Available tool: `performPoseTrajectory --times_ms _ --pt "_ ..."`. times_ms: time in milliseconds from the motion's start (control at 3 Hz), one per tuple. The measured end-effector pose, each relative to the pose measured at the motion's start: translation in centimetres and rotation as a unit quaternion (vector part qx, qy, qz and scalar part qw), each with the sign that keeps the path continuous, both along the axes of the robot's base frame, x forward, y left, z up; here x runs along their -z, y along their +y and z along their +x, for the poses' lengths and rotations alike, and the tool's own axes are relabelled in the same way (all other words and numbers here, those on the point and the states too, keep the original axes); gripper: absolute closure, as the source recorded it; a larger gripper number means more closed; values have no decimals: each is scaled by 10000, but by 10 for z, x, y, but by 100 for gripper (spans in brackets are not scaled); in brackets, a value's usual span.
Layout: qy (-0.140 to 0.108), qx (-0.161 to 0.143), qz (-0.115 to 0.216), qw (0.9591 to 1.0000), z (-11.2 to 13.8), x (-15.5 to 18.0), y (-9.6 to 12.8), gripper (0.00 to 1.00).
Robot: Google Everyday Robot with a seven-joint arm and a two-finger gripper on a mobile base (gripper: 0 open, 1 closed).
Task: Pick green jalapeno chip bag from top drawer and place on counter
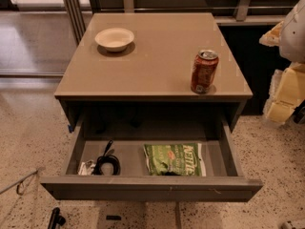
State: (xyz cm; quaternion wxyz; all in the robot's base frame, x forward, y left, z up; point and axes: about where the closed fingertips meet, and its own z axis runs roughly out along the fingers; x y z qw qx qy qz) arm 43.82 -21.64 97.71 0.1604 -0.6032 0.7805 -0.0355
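The green jalapeno chip bag (175, 159) lies flat in the open top drawer (150, 187), right of its middle, with white "Kettle" lettering facing up. The drawer is pulled out toward me below the tan counter (157, 61). Part of my arm (288, 66), white and yellowish, shows at the right edge beside the table, well away from the bag. My gripper is in view at that right edge.
A red soda can (204, 71) stands on the counter near its front right corner. A cream bowl (114, 38) sits at the back left. A coiled black cable (107, 163) and a small white item (86, 167) lie in the drawer's left part. The floor is speckled.
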Motion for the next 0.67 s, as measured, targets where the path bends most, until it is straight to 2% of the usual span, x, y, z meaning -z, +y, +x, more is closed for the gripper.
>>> performPoseTrajectory --times_ms 333,667 --pt "0 0 0 10000 0 0 0 1" --pt "0 0 1 10000 0 0 0 22"
